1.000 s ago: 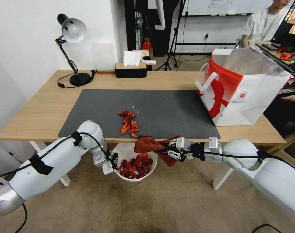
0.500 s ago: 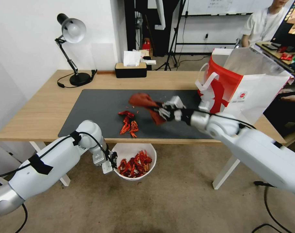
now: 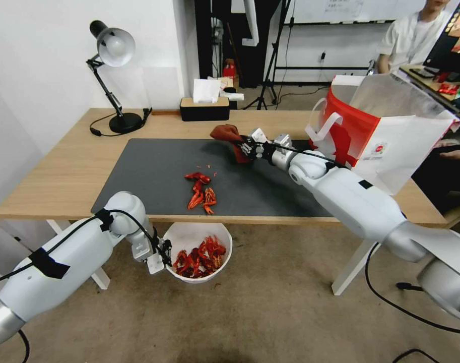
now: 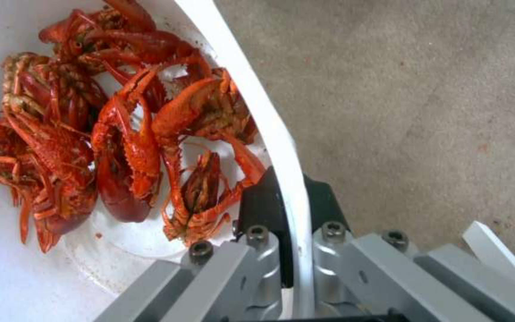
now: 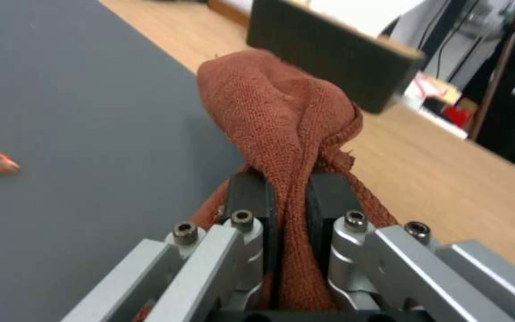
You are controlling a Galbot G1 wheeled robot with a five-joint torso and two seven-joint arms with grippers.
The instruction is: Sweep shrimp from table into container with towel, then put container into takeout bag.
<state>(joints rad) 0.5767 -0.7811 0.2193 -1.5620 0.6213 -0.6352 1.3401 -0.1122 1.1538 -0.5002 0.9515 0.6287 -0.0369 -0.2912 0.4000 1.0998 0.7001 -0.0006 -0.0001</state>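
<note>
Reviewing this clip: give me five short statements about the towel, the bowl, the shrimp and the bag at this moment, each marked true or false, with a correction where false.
1. The right gripper is shut on the towel. True.
2. The container stands on the table. False: the left gripper holds it by the rim below the table's near edge.
3. Some shrimp lie on the dark mat. True.
4. The container is empty. False: it holds a pile of red shellfish.
5. The takeout bag lies flat and closed. False: it stands open on the table's right end.
</note>
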